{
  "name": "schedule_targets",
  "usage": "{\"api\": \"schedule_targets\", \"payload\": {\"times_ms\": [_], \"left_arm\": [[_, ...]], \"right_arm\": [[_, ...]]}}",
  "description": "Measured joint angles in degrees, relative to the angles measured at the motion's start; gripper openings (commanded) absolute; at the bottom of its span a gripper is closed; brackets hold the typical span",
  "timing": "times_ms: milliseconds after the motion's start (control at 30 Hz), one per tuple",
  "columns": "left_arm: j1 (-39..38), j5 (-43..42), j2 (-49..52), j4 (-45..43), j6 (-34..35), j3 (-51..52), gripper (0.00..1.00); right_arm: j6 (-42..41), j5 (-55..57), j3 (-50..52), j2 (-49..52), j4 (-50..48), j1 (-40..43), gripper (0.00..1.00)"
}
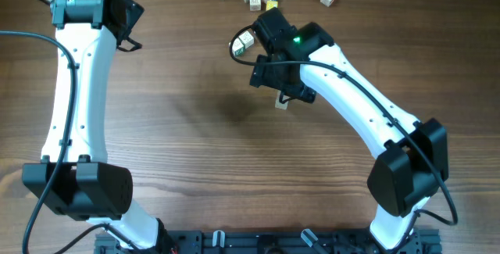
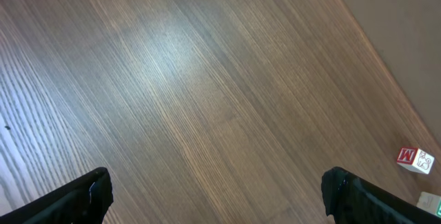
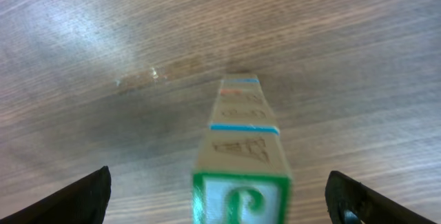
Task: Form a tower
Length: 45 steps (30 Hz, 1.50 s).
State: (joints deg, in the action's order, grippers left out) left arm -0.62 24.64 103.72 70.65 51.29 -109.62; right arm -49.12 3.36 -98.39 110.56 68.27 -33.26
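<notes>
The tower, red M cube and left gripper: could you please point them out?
tower (image 3: 240,148): right wrist view, side of upper cube.
red M cube (image 2: 408,156): left wrist view, red lettered face.
left gripper (image 2: 217,196): left wrist view, midway between fingertips.

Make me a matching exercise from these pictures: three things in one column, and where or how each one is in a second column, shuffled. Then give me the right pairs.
Column one
1. tower
2. left gripper
3. red M cube

Column two
A. lying near the edge of the table
B. standing upright, a green-lettered face on top, between the right gripper's wide-apart fingers
C. open above bare table, holding nothing

Pairs: 1-B, 2-C, 3-A
</notes>
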Motion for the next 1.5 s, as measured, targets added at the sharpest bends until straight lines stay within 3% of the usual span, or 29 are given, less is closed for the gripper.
{"api": "schedule_targets", "payload": {"times_ms": [67, 100, 200, 300, 333, 567, 867, 1500], "left_arm": [[0.0, 0.0, 0.0, 0.0, 0.0, 0.0, 1.0], [0.0, 0.0, 0.0, 0.0, 0.0, 0.0, 1.0], [0.0, 0.0, 0.0, 0.0, 0.0, 0.0, 1.0], [0.0, 0.0, 0.0, 0.0, 0.0, 0.0, 1.0], [0.0, 0.0, 0.0, 0.0, 0.0, 0.0, 1.0], [0.0, 0.0, 0.0, 0.0, 0.0, 0.0, 1.0], [0.0, 0.0, 0.0, 0.0, 0.0, 0.0, 1.0], [0.0, 0.0, 0.0, 0.0, 0.0, 0.0, 1.0]], "right_arm": [[0.3, -0.2, -1.2, -0.3, 1.8, 0.0, 0.99], [0.4, -0.2, -1.5, -0.6, 2.8, 0.0, 0.91], [0.8, -0.8, -1.8, -2.5, 7.7, 0.0, 0.33], [0.9, -3.3, -2.0, -2.9, 12.8, 0.0, 0.08], [1.0, -4.9, -1.9, -2.9, 14.0, 0.0, 0.05], [4.2, -6.4, -1.4, -2.9, 8.5, -0.2, 0.05], [12.9, -6.3, -0.2, -2.9, 6.4, -0.3, 0.06], [22.4, -5.7, 3.0, -2.9, 3.3, -0.3, 0.05]]}}
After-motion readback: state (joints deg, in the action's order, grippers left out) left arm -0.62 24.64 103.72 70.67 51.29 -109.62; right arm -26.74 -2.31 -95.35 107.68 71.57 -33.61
